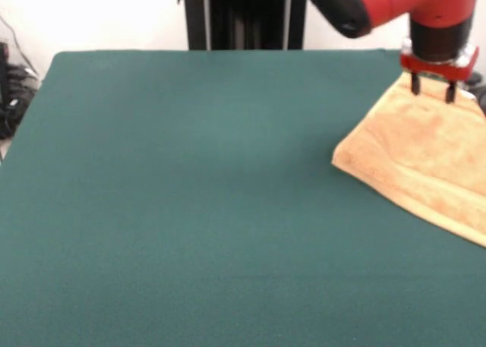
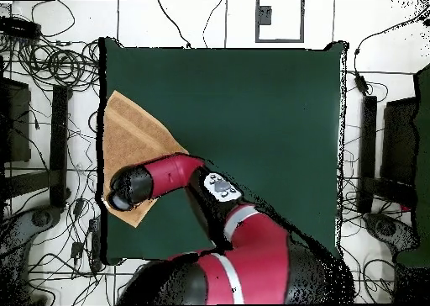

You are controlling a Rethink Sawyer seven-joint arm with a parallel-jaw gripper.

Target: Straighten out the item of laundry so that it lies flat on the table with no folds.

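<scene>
The tan-orange towel, the item of laundry point(image 1: 425, 153), lies at the right side of the green table point(image 1: 190, 195) and runs out of the picture's right edge. A thicker ridge runs along its near edge. My gripper point(image 1: 433, 90) hangs over the towel's far corner, open, its two dark fingertips point(image 1: 415, 86) at the cloth's edge with nothing between them. In the overhead view the laundry point(image 2: 134, 139) sits turned at an angle against the table's point(image 2: 252, 109) left edge, and the red arm point(image 2: 172, 175) covers its lower part and the gripper.
Cables and equipment point(image 2: 50, 67) lie on the floor around the table. A black upright column point(image 1: 243, 17) stands behind the table's far edge.
</scene>
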